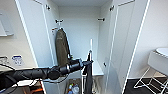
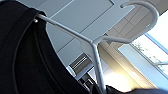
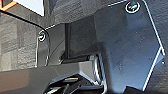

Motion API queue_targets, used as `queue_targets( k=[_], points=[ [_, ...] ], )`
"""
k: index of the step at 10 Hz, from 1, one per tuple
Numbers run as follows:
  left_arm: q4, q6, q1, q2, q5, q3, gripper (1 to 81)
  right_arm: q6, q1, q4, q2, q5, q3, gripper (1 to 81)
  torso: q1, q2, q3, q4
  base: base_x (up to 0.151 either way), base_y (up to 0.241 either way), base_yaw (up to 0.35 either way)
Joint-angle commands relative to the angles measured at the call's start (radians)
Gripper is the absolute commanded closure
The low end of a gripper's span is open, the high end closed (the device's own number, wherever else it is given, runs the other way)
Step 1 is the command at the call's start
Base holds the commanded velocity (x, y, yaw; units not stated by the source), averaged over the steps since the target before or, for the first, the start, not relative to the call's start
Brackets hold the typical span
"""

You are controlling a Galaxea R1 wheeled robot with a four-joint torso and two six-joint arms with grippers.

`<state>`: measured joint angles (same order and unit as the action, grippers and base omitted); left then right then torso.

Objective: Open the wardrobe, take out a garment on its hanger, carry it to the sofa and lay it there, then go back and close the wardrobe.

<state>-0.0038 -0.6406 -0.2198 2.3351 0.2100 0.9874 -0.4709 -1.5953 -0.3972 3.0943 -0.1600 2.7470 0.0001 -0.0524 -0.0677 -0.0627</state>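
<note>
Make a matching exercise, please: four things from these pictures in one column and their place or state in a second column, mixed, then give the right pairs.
Things:
1. wardrobe
2. jacket
3. T-shirt
4. chair

Places or states:
A. hangs inside the wardrobe, at its left
B. stands at the right, outside the wardrobe
C. both doors open
D. on the white hanger, at the left end effector

Pairs: 1-C, 2-A, 3-D, 4-B
</note>
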Motion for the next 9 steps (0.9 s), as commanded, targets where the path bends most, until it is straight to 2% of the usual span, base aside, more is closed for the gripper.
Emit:
queue_targets(
  k=[1,9],
  points=[
    [0.035,0.015,0.151,-0.003,0.054,-0.026,81.1,0.003,0.039,0.001,0.003,0.039,-0.008,1.0,0.000,0.000,0.000,0.000,0.000,0.000,0.000],
    [0.045,0.012,0.139,0.006,0.075,-0.018,81.1,0.002,0.036,0.000,0.002,0.039,-0.008,1.0,0.000,0.000,0.000,0.000,0.000,0.000,0.000]
  ],
)
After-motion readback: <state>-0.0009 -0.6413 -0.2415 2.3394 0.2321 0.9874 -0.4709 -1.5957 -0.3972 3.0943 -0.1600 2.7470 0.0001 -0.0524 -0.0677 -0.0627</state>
